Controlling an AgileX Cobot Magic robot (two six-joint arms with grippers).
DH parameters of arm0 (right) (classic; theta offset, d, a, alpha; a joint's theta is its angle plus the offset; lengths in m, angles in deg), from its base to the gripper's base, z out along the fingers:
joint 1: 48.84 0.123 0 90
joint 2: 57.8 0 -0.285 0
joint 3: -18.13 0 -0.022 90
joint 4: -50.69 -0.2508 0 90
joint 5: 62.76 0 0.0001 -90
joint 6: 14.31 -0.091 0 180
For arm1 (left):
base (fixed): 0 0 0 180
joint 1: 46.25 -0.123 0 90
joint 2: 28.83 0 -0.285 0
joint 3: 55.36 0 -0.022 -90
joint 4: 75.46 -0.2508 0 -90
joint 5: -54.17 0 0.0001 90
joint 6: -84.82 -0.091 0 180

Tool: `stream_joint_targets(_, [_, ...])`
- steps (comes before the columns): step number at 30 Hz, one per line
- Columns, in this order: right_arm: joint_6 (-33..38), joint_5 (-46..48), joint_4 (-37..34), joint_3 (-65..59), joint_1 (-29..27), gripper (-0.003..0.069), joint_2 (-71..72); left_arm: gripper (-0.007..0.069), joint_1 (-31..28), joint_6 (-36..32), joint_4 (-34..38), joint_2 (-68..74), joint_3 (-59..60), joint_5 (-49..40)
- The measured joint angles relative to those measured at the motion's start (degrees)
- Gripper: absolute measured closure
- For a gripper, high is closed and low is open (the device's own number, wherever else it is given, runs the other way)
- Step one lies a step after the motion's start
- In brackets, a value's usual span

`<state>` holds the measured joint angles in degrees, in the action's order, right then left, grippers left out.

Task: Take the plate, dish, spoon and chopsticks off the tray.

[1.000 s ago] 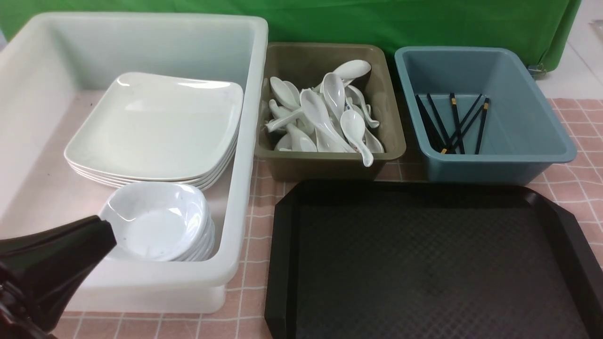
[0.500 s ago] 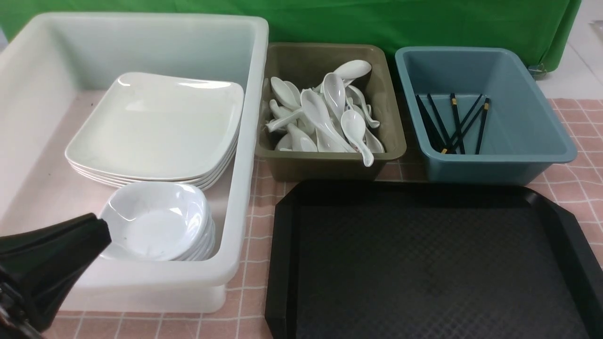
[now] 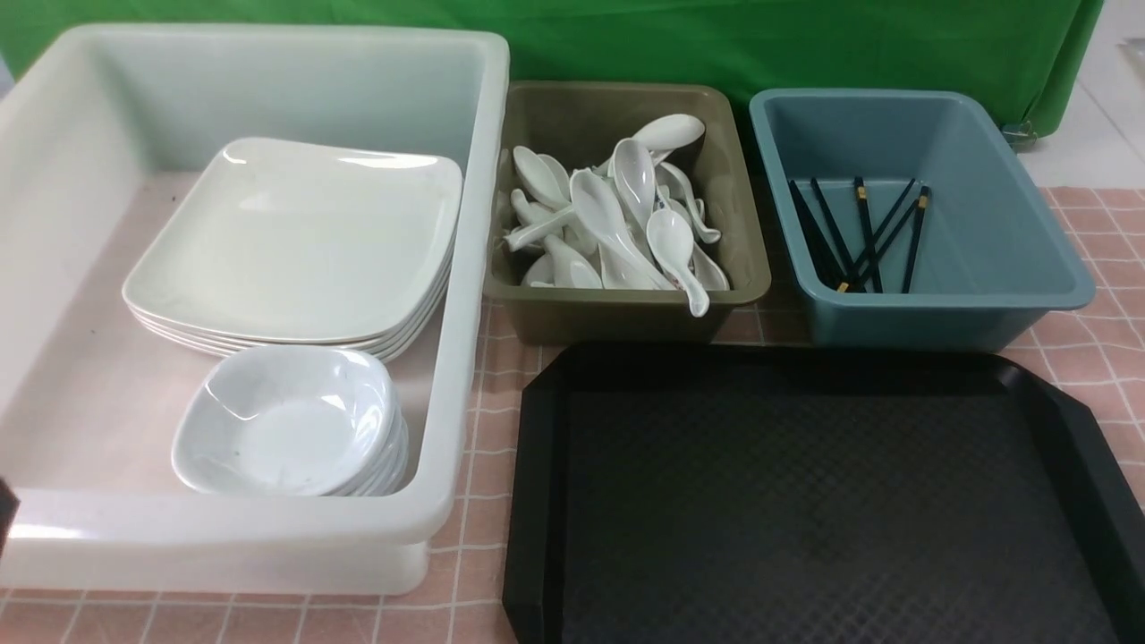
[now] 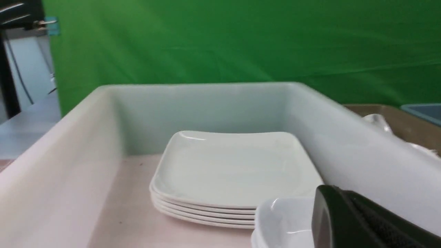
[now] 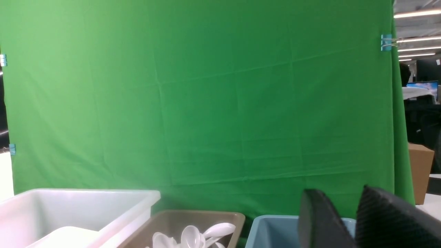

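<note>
While nothing lies on the tray (image 3: pixel 805 501) | plate (image 4: pixel 237 168) is stacked in the white tub (image 4: pixel 351 151) beyond the left fingers (image 4: pixel 348 217), grip undeterminable | right fingers (image 5: pixel 382 217) slightly parted, nothing held.

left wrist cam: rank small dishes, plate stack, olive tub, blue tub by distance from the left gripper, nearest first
From the left gripper:
1. small dishes: right beside it, in the white tub.
2. plate stack: just beyond the dishes, same tub.
3. olive tub: past the white tub's wall.
4. blue tub: beyond the olive tub, at the frame edge.
</note>
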<state>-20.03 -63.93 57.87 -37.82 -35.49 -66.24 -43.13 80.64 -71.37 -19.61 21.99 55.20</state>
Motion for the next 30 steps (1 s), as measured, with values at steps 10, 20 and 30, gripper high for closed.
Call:
stream_joint_targets(10, [0.0, 0.0, 0.0, 0.0, 0.0, 0.0419, 0.0, 0.0624, -1.2, -0.5, -2.3, -1.5, 0.2, -13.2])
stream_joint_targets(20, [0.0, 0.0, 0.0, 0.0, 0.0, 0.0419, 0.0, 0.0624, -1.2, -2.0, -2.4, -1.5, 0.2, -13.3])
stream_joint_targets(30, [0.0, 0.0, 0.0, 0.0, 0.0, 0.0419, 0.0, 0.0622, -1.2, -3.1, -2.4, -1.5, 0.2, -13.3])
